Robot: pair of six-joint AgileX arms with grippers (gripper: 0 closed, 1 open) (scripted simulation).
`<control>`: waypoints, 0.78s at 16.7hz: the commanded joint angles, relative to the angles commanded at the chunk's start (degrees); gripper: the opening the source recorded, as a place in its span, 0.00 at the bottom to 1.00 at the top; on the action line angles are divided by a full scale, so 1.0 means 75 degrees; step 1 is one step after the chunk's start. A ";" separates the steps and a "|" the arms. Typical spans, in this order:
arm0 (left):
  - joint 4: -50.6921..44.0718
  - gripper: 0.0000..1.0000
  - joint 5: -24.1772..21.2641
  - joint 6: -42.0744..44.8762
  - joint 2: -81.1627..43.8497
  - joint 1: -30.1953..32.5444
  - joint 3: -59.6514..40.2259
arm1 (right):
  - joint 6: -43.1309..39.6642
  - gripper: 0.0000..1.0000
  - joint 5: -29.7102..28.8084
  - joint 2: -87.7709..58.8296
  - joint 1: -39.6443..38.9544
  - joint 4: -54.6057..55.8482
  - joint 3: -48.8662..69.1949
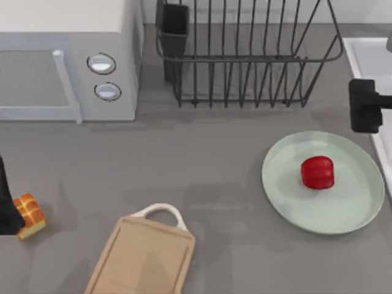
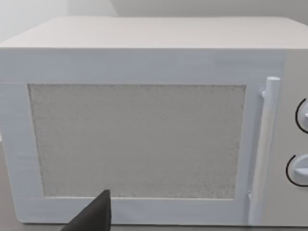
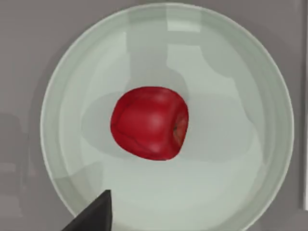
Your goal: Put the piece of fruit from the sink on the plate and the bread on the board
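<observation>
- Red fruit (image 3: pixel 150 129) lies on my plate (image 1: pixel 349 211), stem end sideways.
- Bread (image 1: pixel 30 215) sits at the table's left edge, touching my left gripper (image 1: pixel 7 211); grip state unclear.
- Board (image 1: pixel 142 256) lies bare, long axis tilted, loop handle pointing away.
- Right arm (image 1: pixel 365 105) is over the sink rim (image 1: pixel 358 52).

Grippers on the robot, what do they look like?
Both are plain black. The right gripper looks like a boxy black block on a dark bar, near the sink. The left gripper is a dark shape beside the bread. No markings or cables show.
</observation>
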State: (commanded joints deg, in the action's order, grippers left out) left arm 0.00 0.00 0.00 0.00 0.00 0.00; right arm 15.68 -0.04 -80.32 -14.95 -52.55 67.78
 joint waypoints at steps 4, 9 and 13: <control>0.0000 1.00 0.0000 0.0000 0.0000 0.0000 0.0000 | -0.0576 1.00 0.0002 0.3308 0.0549 0.1927 -0.2564; 0.0000 1.00 0.0000 0.0000 0.0000 0.0000 0.0000 | -0.1329 1.00 0.0004 0.7379 0.1267 0.4455 -0.5930; 0.0000 1.00 0.0000 0.0000 0.0000 0.0000 0.0000 | -0.1821 1.00 0.0005 0.9670 0.1736 0.6101 -0.8026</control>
State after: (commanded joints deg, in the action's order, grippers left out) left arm 0.00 0.00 0.00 0.00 0.00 0.00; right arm 2.03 0.00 -7.80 -1.93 -6.80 7.59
